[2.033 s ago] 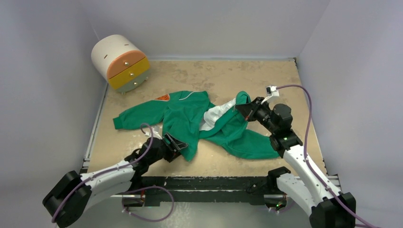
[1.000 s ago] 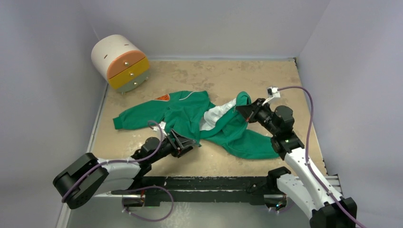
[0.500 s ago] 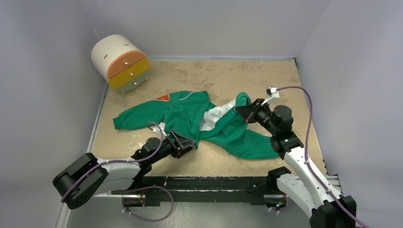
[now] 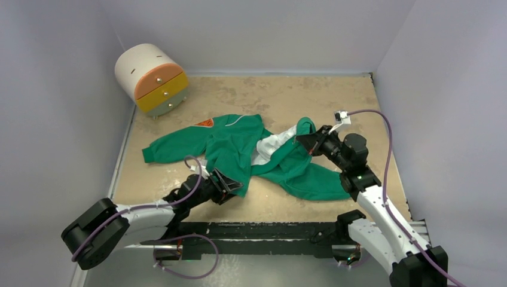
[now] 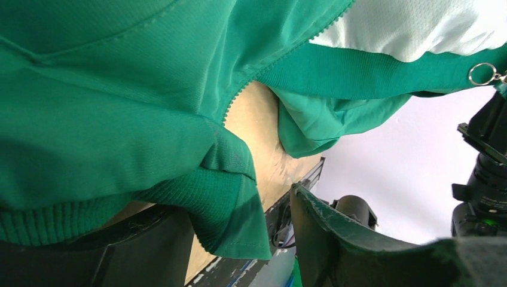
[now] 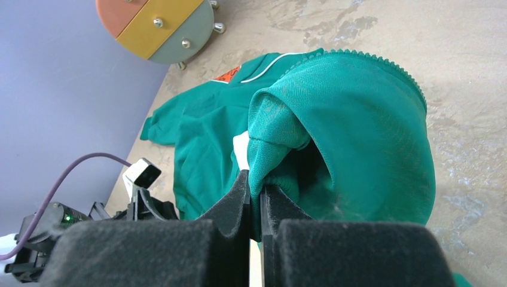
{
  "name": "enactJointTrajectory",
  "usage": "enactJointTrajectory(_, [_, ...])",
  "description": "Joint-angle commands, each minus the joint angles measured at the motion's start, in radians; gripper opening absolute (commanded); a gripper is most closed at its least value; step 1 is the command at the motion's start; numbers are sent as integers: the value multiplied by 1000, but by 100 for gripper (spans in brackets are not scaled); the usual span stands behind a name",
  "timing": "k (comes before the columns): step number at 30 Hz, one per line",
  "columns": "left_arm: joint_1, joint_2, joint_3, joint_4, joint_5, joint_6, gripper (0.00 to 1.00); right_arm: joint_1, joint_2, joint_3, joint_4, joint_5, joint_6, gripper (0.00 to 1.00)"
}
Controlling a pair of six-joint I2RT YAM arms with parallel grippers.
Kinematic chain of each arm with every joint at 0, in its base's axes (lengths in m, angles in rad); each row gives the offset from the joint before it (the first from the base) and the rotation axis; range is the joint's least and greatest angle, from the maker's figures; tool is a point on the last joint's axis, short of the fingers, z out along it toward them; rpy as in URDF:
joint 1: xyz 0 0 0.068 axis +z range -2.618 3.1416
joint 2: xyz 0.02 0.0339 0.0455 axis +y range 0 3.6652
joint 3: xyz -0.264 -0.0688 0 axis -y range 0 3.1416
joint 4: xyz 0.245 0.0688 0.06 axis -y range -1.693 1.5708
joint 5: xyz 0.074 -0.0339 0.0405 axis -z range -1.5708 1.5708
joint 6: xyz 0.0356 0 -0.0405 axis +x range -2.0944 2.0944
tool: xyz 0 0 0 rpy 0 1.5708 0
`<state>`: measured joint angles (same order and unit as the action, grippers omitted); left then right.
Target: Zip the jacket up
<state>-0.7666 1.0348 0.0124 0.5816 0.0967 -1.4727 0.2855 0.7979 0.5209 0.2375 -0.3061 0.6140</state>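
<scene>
left wrist only: metal ring [image 5: 481, 73] on jacket [image 5: 119, 119] (lost from above)

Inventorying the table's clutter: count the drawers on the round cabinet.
3, stacked on the front of the cabinet in the far left corner: the orange drawer on top, the yellow drawer in the middle, the grey-green drawer lowest. None looks hidden.

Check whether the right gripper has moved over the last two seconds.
No. The right gripper stays shut on a fold of the jacket, no nearer the right edge of the table.
</scene>
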Motion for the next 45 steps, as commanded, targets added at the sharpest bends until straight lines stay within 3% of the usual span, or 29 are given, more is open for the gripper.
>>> enactJointTrajectory(1, [-4, 43, 31, 32, 11, 58, 54, -5, -14, -1, 46, -22, 3, 0])
enactJointTrajectory(9, [-15, 195, 46, 220, 92, 69, 48, -3, -25, -7, 39, -18, 3, 0])
enactJointTrajectory(17, [-40, 244, 73, 276, 119, 87, 42, -5, -22, -7, 39, -19, 3, 0])
enactJointTrajectory(24, [-52, 294, 82, 291, 125, 101, 13, -4, -28, -13, 37, -15, 6, 0])
enactJointTrajectory(26, [-51, 311, 81, 295, 125, 103, 0, -5, -29, -13, 37, -16, 6, 0])
enactJointTrajectory(30, [-53, 324, 77, 321, 126, 96, 0, -5, -29, -13, 36, -17, 5, 0])
enactJointTrajectory(38, [-53, 128, 96, 244, 42, 109, 0, -5, -40, -10, 47, -66, -12, 0])
enactJointTrajectory(45, [-53, -152, 204, 68, -93, 174, 0, -3, -81, -117, 288, -181, 96, 0])
